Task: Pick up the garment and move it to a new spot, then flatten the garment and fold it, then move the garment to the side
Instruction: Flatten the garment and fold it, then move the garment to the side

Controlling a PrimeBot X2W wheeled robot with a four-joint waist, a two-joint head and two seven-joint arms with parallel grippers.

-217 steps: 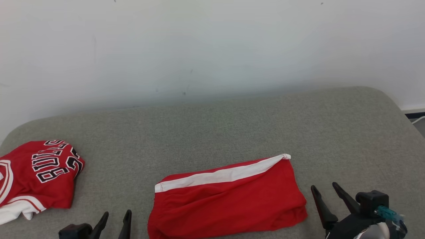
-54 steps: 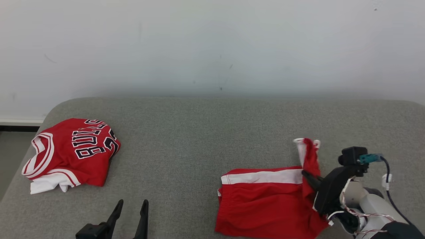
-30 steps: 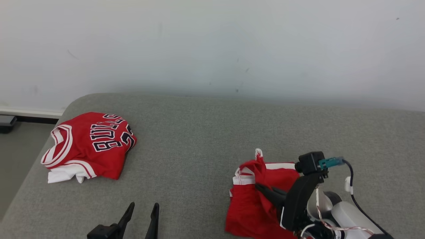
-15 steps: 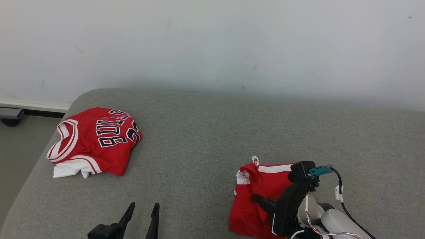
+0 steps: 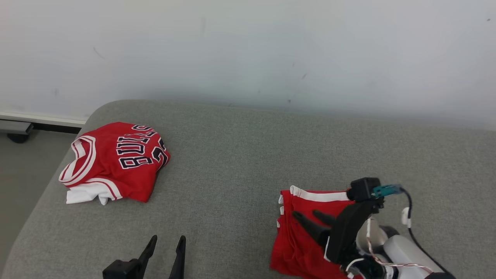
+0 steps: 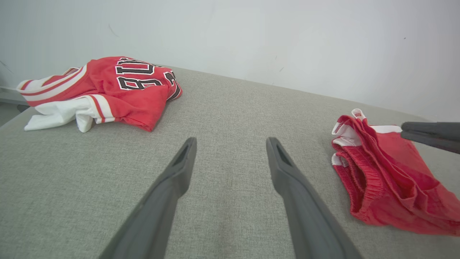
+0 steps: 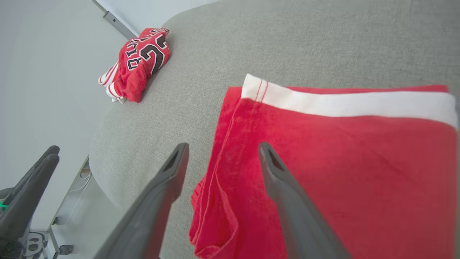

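Note:
The garment (image 5: 288, 248), red shorts with a white stripe, lies folded on the grey cushion at the lower right; it appears again as the garment (image 6: 388, 180) and the garment (image 7: 359, 162). My right gripper (image 5: 305, 213) hovers just over its left part, open, nothing between the fingers (image 7: 165, 187); the right gripper (image 7: 223, 145) points across the folded left edge. My left gripper (image 5: 167, 238) is open and empty at the bottom, well left of the shorts, low over bare cushion in the left gripper (image 6: 231, 140) view.
A red and white jersey (image 5: 116, 162) with black lettering lies crumpled at the cushion's left end, seen also as the jersey (image 6: 118, 86). The grey cushion (image 5: 248, 155) drops off to floor (image 5: 23, 174) at left. A white wall (image 5: 248, 50) stands behind.
My right gripper has opened and let go of the shorts' edge; the carried-over layer now lies flat on the rest. The head camera has shifted slightly. The left gripper has moved a little.

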